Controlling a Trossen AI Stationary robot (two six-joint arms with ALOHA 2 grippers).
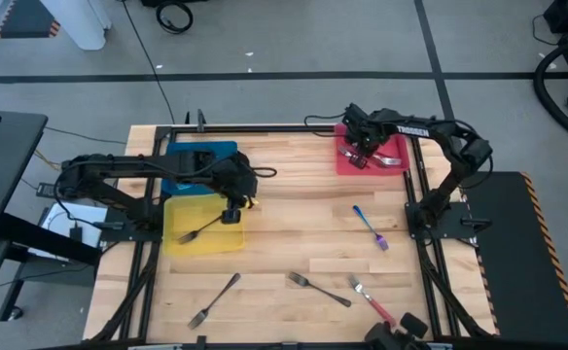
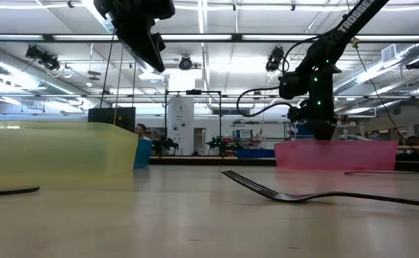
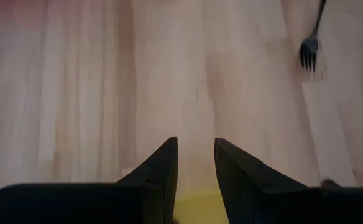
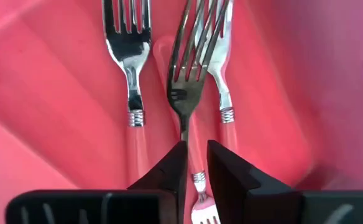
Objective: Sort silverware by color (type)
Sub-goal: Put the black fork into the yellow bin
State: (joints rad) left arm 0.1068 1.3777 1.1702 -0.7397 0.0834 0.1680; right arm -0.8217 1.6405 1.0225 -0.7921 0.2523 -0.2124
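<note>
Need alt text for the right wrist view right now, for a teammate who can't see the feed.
The right tool hangs over the red tray, fingers slightly parted around a fork's handle. Two red-handled forks lie beside it, tines pointing away.

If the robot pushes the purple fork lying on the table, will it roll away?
Probably not: the purple fork lies flat on the wooden table, so it would likely slide or spin. It looks thin, so probably light, and stiff.

Red-handled forks [image 4: 135, 74] lie in the red tray [image 1: 347, 160], others scattered on table [image 1: 303, 224]
</note>
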